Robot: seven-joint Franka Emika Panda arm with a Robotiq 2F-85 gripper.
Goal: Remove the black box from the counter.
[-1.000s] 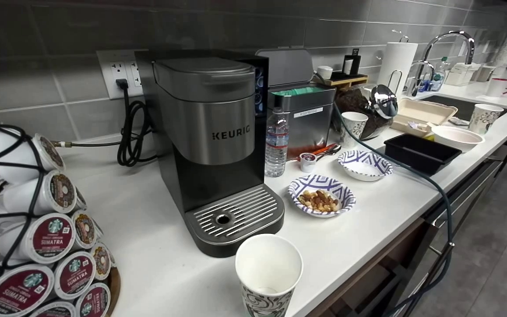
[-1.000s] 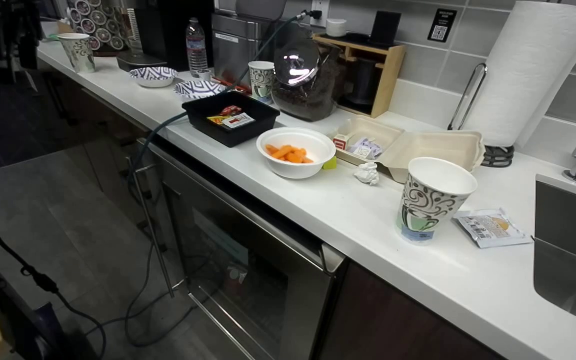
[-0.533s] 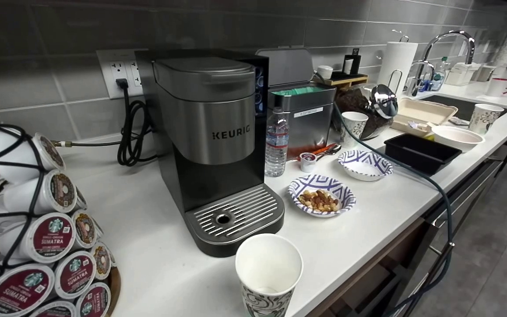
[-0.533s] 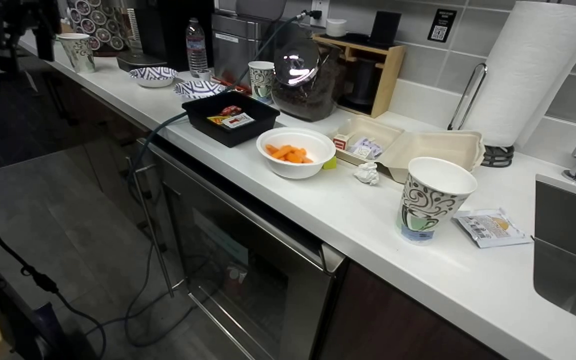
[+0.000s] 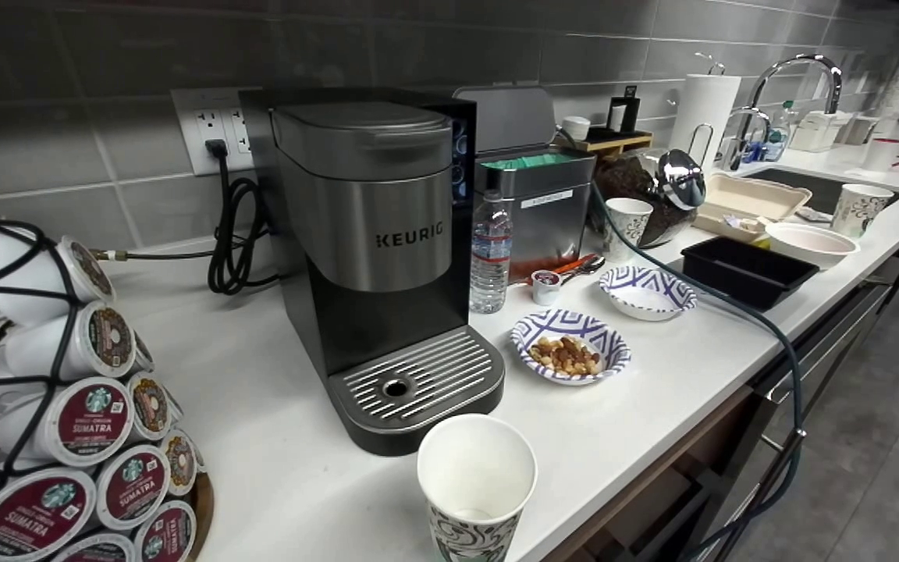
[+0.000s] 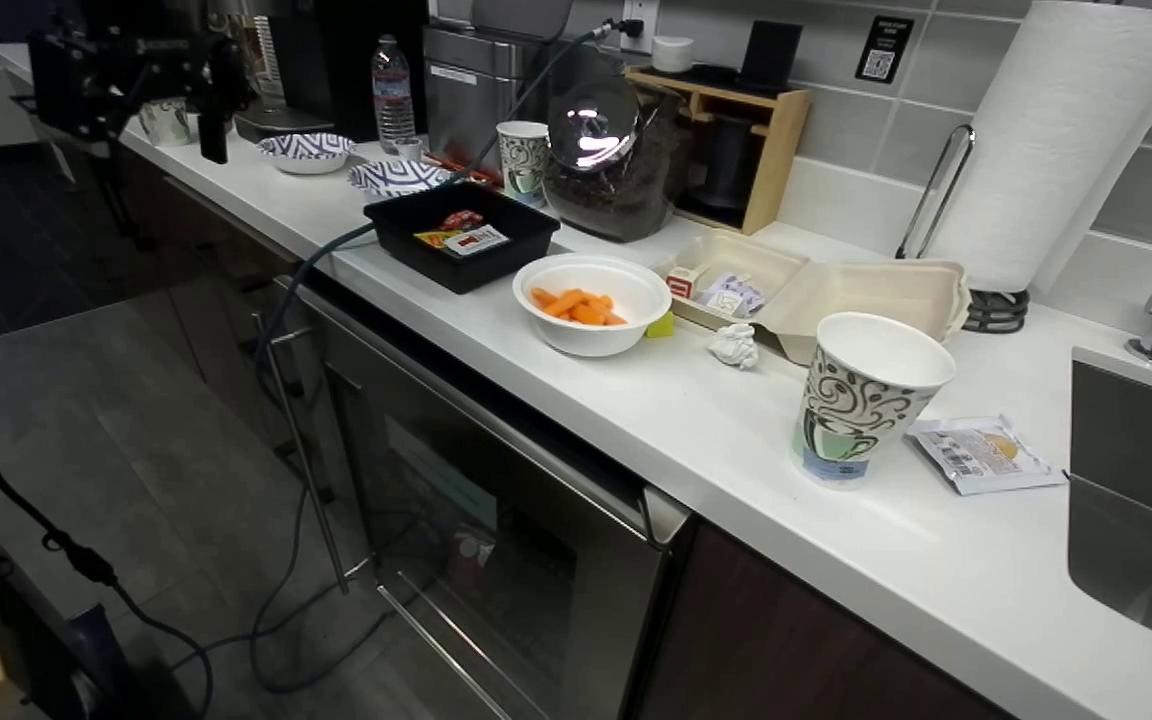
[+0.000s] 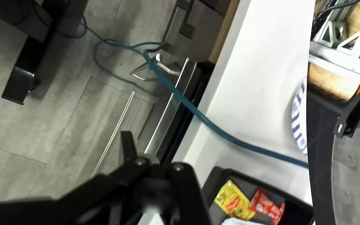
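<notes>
The black box (image 5: 750,269) is a shallow black tray sitting upright on the white counter (image 5: 286,468). In an exterior view the box (image 6: 411,252) stands near the front edge of the counter (image 6: 696,420) and holds several sauce packets (image 6: 466,240). My gripper (image 6: 151,130) is at the upper left there, above the counter's front edge, with its fingers apart and well away from the box. In the wrist view my gripper (image 7: 155,168) is dark, with one fingertip clear; the box's rim (image 7: 268,187) shows below right, partly cut off, over the counter (image 7: 248,78).
A teal hose (image 6: 336,240) crosses the counter beside the box and hangs over the edge. A white bowl of carrots (image 6: 591,330) stands close to the box. Patterned bowls (image 5: 570,347), a paper cup (image 5: 477,484) and a Keurig machine (image 5: 375,234) share the counter.
My gripper has moved rightward in an exterior view, in front of the far paper cup and nearer the black box. The box and the other objects have not moved.
</notes>
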